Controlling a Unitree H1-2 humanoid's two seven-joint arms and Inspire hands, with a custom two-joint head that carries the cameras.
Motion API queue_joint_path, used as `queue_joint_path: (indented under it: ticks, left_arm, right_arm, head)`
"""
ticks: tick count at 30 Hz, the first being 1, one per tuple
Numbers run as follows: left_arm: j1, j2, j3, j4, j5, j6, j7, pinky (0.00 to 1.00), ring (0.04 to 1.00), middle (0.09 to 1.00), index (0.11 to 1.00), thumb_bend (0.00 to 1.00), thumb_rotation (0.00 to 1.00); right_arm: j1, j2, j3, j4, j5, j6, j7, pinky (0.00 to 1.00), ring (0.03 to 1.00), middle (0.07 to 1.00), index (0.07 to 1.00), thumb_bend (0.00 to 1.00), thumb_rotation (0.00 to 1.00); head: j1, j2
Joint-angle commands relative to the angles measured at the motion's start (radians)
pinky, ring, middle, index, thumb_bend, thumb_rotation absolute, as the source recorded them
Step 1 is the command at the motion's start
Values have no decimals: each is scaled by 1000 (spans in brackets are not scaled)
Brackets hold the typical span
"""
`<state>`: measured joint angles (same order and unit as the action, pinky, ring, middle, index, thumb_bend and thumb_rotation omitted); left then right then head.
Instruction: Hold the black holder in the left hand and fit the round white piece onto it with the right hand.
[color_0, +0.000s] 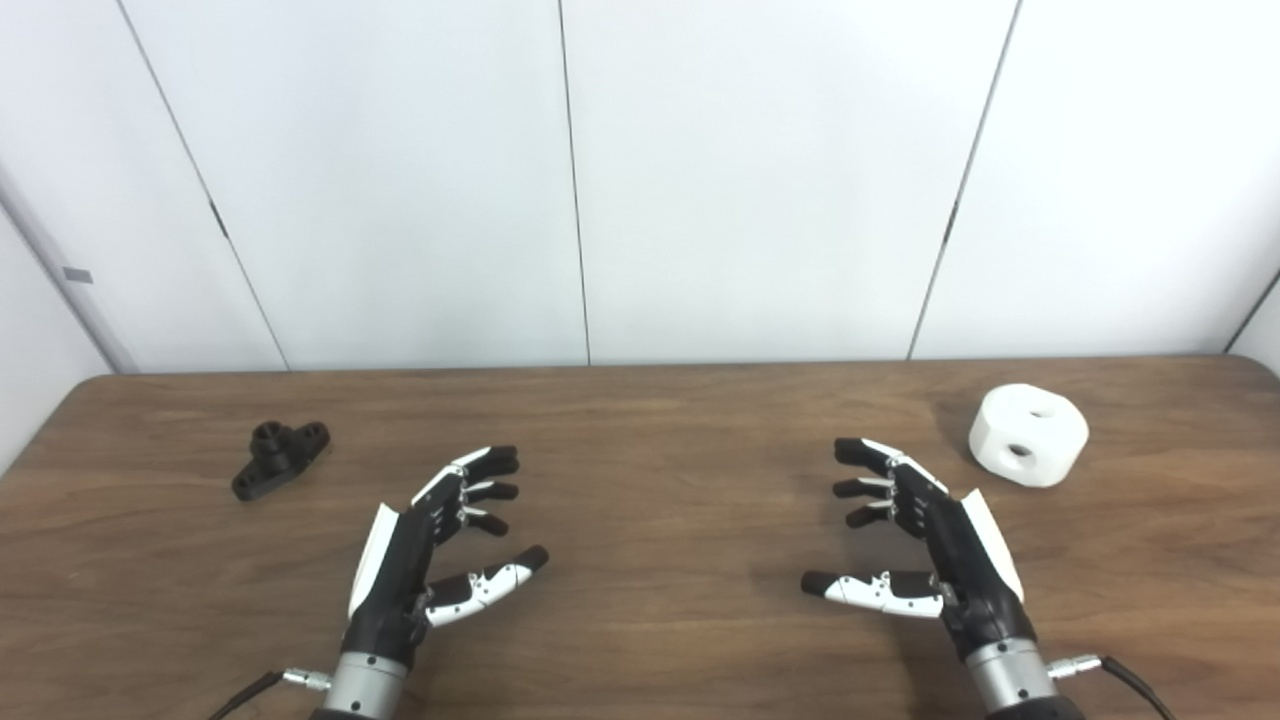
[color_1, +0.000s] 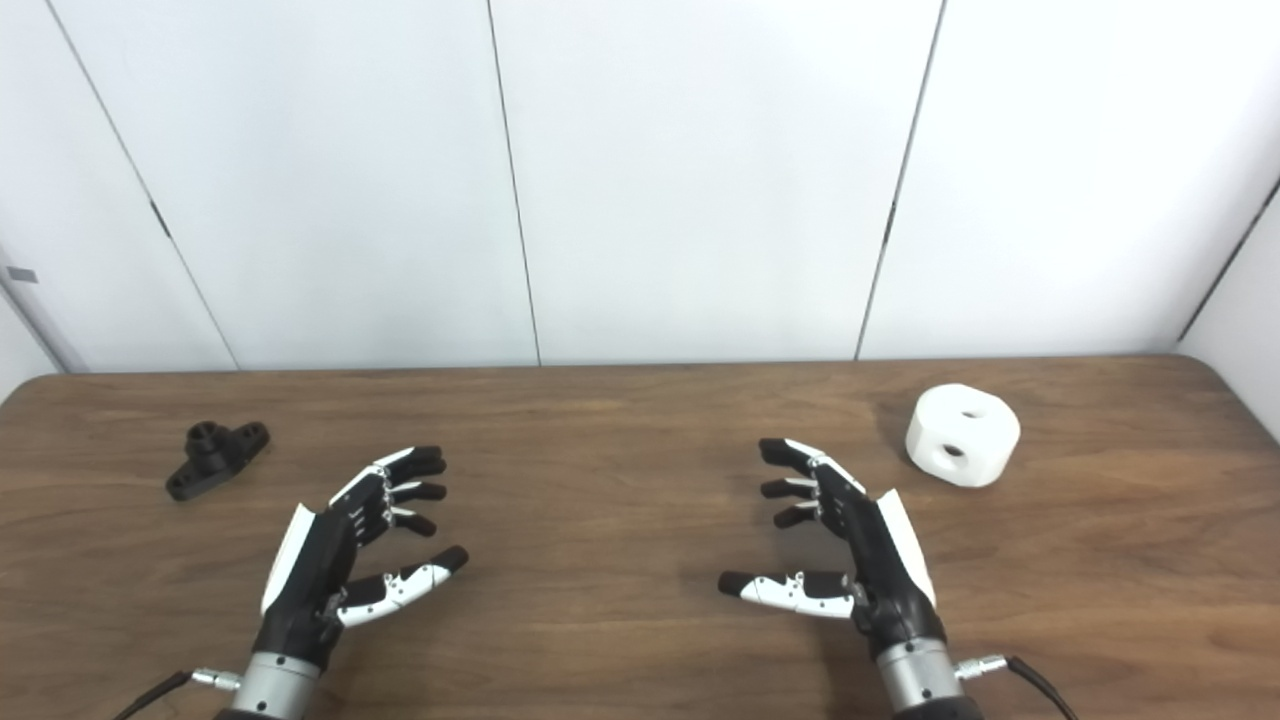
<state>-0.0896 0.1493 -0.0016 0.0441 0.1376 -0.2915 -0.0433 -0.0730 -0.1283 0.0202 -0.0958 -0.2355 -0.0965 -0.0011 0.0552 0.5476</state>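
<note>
The black holder (color_0: 281, 457) lies flat on the wooden table at the far left, a short bar with a raised round boss. The round white piece (color_0: 1028, 435), a chunky puck with holes in its top and side, rests at the far right. My left hand (color_0: 437, 545) hovers over the table's near middle-left, open, palm turned inward, to the right of and nearer than the holder. My right hand (color_0: 925, 545) mirrors it at the near middle-right, open and empty, left of and nearer than the white piece.
The brown table (color_0: 660, 440) ends at a white panelled wall (color_0: 640, 180) behind. Its rounded back corners show at both sides. Thin cables trail from both wrists at the bottom edge.
</note>
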Motion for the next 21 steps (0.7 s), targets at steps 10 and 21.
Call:
queue_joint_path:
  ticks: [10, 21]
  left_arm:
    - [-25, 3, 4, -19, -3, -29, 11, 547, 719, 777, 788, 630, 0]
    - [-23, -21, -16, -17, 21, -26, 18, 562, 714, 777, 779, 625, 0]
  right_arm:
    - [-21, -2, -1, -22, 13, -41, -6, 559, 690, 795, 788, 735, 0]
    - [-12, -22, -15, -29, 46, -38, 8, 559, 696, 809, 791, 711, 0]
  head:
    - [1, 3]
    - [215, -34]
